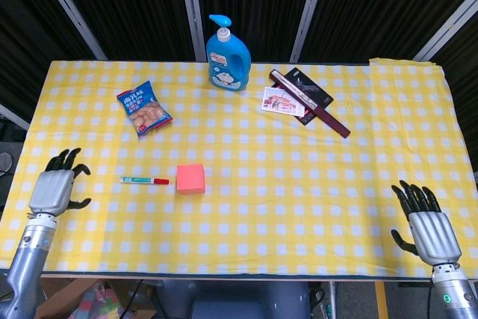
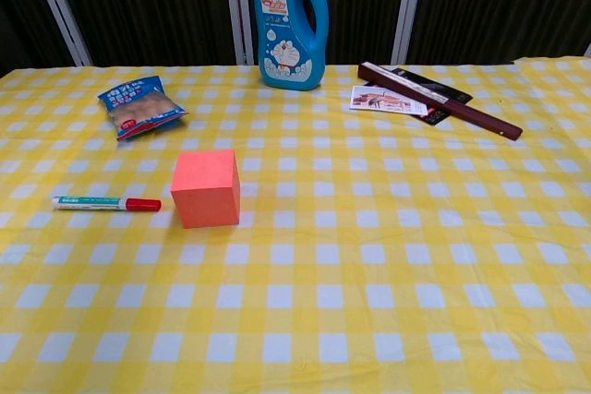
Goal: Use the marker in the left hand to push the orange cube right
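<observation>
- Still at the first step: marker (image 1: 145, 180) not picked up, lying flat on the tablecloth (image 1: 299, 184) just left of the orange cube (image 1: 190, 178), red end toward it, a small gap between.
- Left hand (image 1: 54, 187) over the near left edge, well left of the marker, fingers spread, holding nothing.
- Right hand (image 1: 426, 228) at the near right corner, fingers apart, probably empty.
- Next, most likely: reach right, grip the marker, then push the cube's left side.
</observation>
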You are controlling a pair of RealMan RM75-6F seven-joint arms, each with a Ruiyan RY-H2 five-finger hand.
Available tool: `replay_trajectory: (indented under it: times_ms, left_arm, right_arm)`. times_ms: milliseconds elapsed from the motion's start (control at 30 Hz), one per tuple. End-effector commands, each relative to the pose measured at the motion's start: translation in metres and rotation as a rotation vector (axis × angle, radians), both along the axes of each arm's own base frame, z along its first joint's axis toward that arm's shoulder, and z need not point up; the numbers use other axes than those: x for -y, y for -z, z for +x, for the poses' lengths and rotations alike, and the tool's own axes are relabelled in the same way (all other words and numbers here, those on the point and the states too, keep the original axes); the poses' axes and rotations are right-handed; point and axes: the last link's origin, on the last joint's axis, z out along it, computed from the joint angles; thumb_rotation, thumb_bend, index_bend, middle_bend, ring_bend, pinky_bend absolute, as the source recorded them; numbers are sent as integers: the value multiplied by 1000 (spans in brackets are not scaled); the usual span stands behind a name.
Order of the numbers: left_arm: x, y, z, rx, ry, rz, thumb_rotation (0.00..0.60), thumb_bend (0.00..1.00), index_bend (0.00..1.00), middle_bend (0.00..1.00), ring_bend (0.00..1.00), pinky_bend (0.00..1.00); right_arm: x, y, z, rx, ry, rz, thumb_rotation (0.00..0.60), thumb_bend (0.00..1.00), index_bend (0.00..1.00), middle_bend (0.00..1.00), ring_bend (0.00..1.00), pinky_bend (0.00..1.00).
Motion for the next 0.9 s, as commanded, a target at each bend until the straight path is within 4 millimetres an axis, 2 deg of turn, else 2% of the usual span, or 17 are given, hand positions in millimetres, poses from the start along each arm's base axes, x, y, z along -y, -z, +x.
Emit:
replay_trajectory:
  times_ms: [33, 333, 600, 900]
  left_arm:
    - [-19, 24, 10, -28, 0, -44, 600, 214, 398, 51, 0, 115]
    - [-47, 67, 35, -74, 21, -102, 600, 310, 423, 55, 0, 115]
    - [-57, 84, 44, -102, 18, -134, 600, 313, 427, 56, 0, 115]
    - [-58, 103, 55, -129, 28, -177, 600, 348, 450, 57, 0, 115]
  right_arm:
    - [0, 0, 0, 4, 0, 2, 600, 378, 0, 0, 0, 0]
    - [0, -1, 0, 20, 1, 4, 600, 378, 0, 0, 0, 0]
    - [0, -1, 0, 25, -1, 7, 600, 378, 0, 0, 0, 0]
    - [0, -1, 0, 29, -4, 7, 600, 377, 0, 0, 0, 0]
